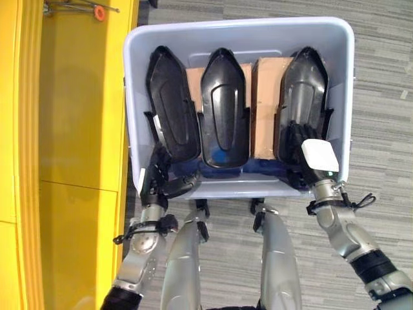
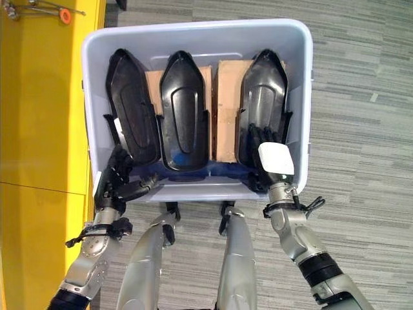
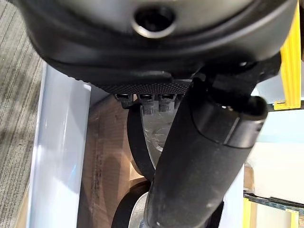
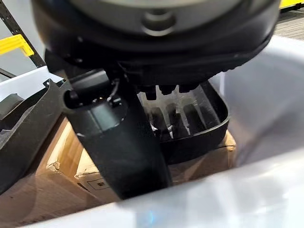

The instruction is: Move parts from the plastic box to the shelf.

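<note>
A pale plastic box [image 1: 239, 26] holds three black moulded parts side by side on cardboard [image 1: 264, 103]: a left part [image 1: 171, 103], a middle part [image 1: 222, 106] and a right part [image 1: 303, 90]. My left hand [image 1: 157, 177] is at the box's near left corner, fingers open beside the left part's near end [image 3: 159, 135] and thumb [image 3: 199, 161] beneath it. My right hand [image 1: 298, 145], with its white cover, is open at the right part's near end. There its fingers point into the ribbed inside [image 4: 199, 133] and its thumb [image 4: 118, 147] reaches below the edge.
The yellow shelf [image 1: 77, 129] runs along the left, close beside the box, with a small orange item [image 1: 99, 11] at its far end. Grey carpet [image 1: 381, 97] lies to the right of the box.
</note>
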Robot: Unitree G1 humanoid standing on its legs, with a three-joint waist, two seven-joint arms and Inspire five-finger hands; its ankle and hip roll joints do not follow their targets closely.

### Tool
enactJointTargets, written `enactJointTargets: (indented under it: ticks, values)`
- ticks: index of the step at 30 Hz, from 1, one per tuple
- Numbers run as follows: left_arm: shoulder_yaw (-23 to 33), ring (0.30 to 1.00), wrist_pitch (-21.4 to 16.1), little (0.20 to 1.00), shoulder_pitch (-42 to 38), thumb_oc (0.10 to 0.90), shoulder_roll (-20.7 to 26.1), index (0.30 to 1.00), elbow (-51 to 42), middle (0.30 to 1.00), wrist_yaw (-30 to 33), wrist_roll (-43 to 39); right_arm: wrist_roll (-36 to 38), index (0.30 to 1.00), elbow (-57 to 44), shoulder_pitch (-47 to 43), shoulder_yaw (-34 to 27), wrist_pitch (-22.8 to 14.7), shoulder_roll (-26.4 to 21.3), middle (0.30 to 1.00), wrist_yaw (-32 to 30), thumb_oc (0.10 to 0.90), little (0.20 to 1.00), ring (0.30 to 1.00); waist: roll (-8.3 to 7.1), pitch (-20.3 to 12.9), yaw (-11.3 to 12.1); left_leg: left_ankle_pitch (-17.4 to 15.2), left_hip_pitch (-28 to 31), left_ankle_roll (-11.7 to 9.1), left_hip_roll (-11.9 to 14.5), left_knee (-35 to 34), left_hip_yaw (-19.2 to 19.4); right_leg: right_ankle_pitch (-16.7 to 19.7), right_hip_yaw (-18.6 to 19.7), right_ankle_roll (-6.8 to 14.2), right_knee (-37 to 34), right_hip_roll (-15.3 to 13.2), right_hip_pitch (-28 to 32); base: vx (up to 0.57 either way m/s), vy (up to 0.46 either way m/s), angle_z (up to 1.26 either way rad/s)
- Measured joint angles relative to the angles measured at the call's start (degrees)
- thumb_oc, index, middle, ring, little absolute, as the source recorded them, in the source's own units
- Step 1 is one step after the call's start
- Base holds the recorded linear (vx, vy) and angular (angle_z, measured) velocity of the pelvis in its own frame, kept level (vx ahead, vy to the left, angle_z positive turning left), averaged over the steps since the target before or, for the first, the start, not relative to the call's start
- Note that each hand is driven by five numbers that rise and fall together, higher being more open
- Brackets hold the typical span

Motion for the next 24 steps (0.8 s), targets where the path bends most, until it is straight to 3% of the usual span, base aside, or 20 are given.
enactJointTargets:
  ticks: [11, 12, 14, 15, 24]
  values:
    - [-0.78, 1.000, -0.12, 1.000, -0.23, 0.900, -0.05, 1.000, 0.75, 1.000, 0.06, -0.12, 1.47, 1.000, 10.24, -4.35, 1.87, 1.17, 6.15, 1.000, -4.91, 0.900, 1.000, 1.000, 0.95, -0.10, 0.05, -2.01, -1.28, 0.14, 0.44, 3.76, -0.07, -1.01, 0.44, 0.01, 2.48, -0.22, -0.61, 0.00, 0.003, -0.01]
    - [-0.77, 1.000, -0.10, 1.000, -0.41, 0.900, -0.05, 1.000, 0.77, 1.000, 0.05, -0.12, 2.15, 0.964, 11.60, -5.15, 2.09, 0.96, 6.30, 0.964, -5.40, 0.875, 0.964, 0.964, 0.97, -0.11, 0.04, -2.04, -1.28, 0.18, 0.40, 3.88, -0.05, -1.05, 0.49, -0.02, 2.63, -0.30, -0.66, 0.00, 0.000, 0.00]
    - [-0.77, 1.000, -0.10, 1.000, -0.46, 0.900, -0.05, 1.000, 0.80, 1.000, 0.04, -0.14, 2.56, 0.327, 13.10, -5.94, 2.15, 0.71, 6.85, 0.327, -5.90, 0.420, 0.327, 0.327, 0.98, -0.12, 0.01, -2.11, -1.28, 0.21, 0.40, 4.09, -0.05, -1.20, 0.56, -0.11, 2.88, -0.34, -0.69, 0.00, 0.000, 0.00]
    - [-0.73, 1.000, -0.09, 1.000, -0.52, 0.900, -0.05, 1.000, 0.80, 1.000, 0.04, -0.15, 3.06, 0.300, 13.17, -6.23, 2.24, 0.70, 7.09, 0.300, -6.05, 0.400, 0.300, 0.300, 0.99, -0.12, 0.00, -2.14, -1.30, 0.22, 0.39, 4.17, 0.00, -1.22, 0.67, -0.13, 3.05, -0.36, -0.82, 0.00, 0.000, 0.00]
    - [-0.25, 1.000, 0.17, 1.000, -1.88, 0.900, -0.03, 1.000, 2.52, 1.000, -0.20, -0.54, 11.07, 0.300, 12.63, -7.21, 0.58, -2.70, 6.72, 0.300, -8.23, 0.400, 0.300, 0.300, 1.39, -0.39, -0.37, -2.61, -1.17, 0.18, 0.44, 5.01, 0.09, -1.87, 1.09, -0.22, 4.27, -0.46, -1.12, 0.00, 0.000, 0.00]
